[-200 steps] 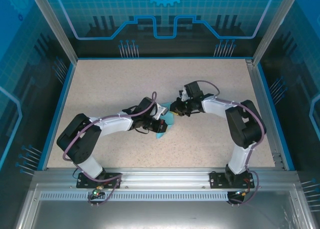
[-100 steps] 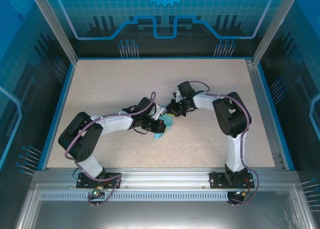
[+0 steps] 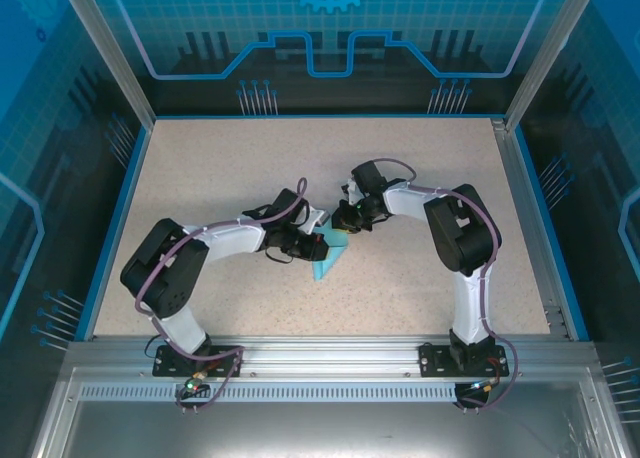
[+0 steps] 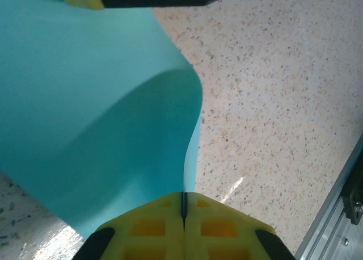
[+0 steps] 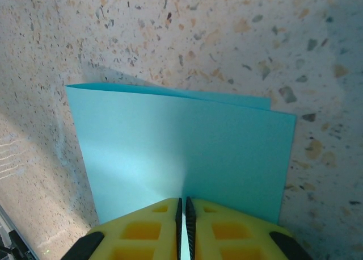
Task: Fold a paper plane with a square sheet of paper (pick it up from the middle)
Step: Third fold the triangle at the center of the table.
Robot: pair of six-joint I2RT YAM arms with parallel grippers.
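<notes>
1. The square sheet of paper (image 3: pixel 326 262) is seen doubled over, near the middle of the table (image 3: pixel 420 178).
2. One edge is pinched by the fully closed left gripper (image 4: pixel 183 212).
3. Another edge is clamped between the closed fingers of the right gripper (image 5: pixel 182 206).

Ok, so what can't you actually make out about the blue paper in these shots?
Top view: the left arm and right arm cover most of the cyan paper; its outline and folds are unreadable.
Left wrist view: the paper runs off the left and top edges.
Right wrist view: the yellow jaws hide the paper's near edge.
</notes>
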